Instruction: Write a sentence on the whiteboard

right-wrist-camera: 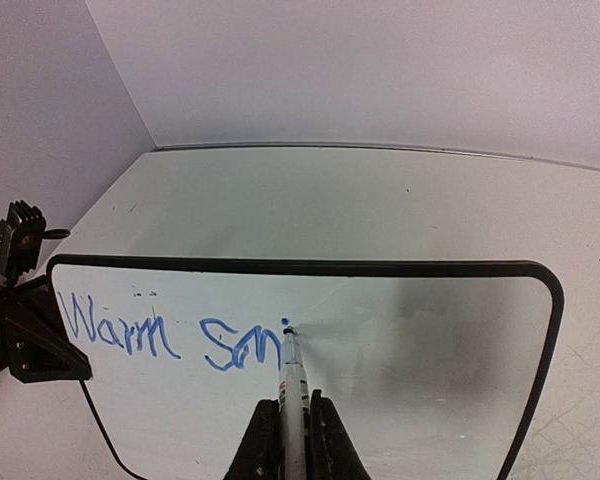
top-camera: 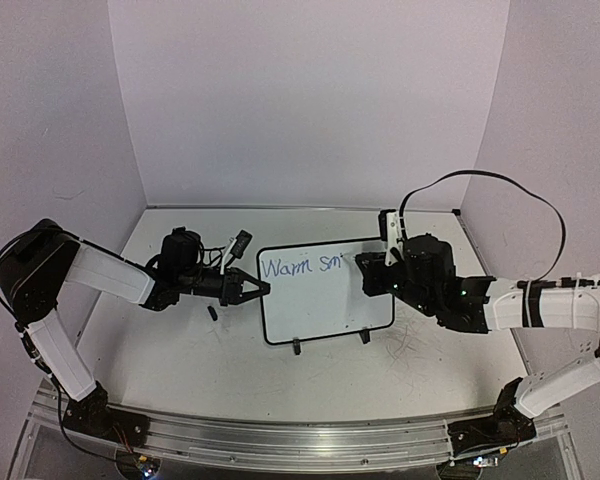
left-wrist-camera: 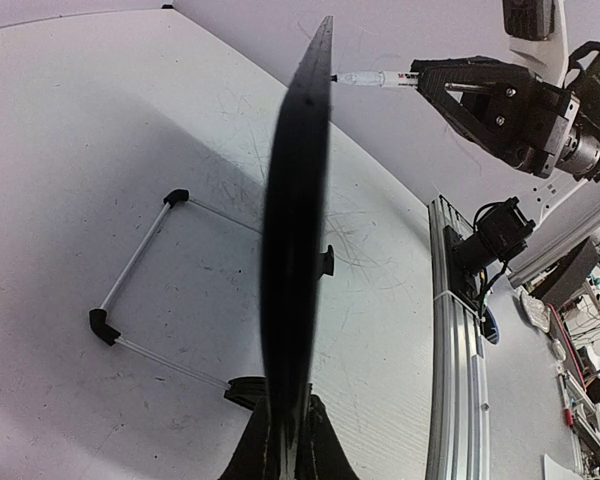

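Your right tool [right-wrist-camera: 293, 425] is clamping the marker [right-wrist-camera: 292, 372], tip touching the whiteboard [right-wrist-camera: 430, 350] just ahead; your left tool [top-camera: 254, 290] is pinching shut on its edge.

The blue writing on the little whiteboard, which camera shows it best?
The right wrist view: the blue writing appears large and face-on, reading "Warm smi". The top external view shows it small, running up to the right gripper. The left wrist view sees the whiteboard edge-on, so no writing.
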`<act>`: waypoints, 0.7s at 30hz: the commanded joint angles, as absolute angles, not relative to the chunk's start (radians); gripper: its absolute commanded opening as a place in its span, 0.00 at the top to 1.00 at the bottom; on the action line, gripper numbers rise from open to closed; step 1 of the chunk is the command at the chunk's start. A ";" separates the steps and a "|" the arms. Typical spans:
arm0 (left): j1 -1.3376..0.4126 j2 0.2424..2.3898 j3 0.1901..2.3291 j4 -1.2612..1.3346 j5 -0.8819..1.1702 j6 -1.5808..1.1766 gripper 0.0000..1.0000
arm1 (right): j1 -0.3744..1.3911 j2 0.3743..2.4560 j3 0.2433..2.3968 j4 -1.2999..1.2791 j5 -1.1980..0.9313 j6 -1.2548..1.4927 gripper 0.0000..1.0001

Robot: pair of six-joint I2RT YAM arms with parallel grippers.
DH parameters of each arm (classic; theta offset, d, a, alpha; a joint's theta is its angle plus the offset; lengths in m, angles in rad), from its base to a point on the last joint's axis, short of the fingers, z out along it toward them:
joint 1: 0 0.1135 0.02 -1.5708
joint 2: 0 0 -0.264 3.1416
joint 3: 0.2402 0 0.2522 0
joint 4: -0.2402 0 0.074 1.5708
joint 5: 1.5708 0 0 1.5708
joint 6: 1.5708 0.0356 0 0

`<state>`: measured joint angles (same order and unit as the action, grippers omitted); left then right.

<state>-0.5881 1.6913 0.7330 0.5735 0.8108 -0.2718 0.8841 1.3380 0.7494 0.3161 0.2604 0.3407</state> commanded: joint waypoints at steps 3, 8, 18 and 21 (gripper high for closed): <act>-0.588 1.682 0.776 0.534 0.767 -0.250 1.00 | 0.879 1.338 0.752 0.280 0.296 0.358 1.00; -0.588 1.680 0.778 0.533 0.765 -0.249 1.00 | 0.880 1.329 0.740 0.266 0.289 0.369 1.00; -0.588 1.680 0.775 0.529 0.761 -0.247 1.00 | 0.890 1.313 0.704 0.251 0.269 0.404 1.00; -0.588 1.678 0.775 0.529 0.761 -0.247 1.00 | 0.895 1.305 0.706 0.258 0.257 0.401 1.00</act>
<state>-0.5881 1.6913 0.7467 0.5503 0.8112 -0.2684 0.8900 1.3235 0.7184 0.2813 0.2531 0.3890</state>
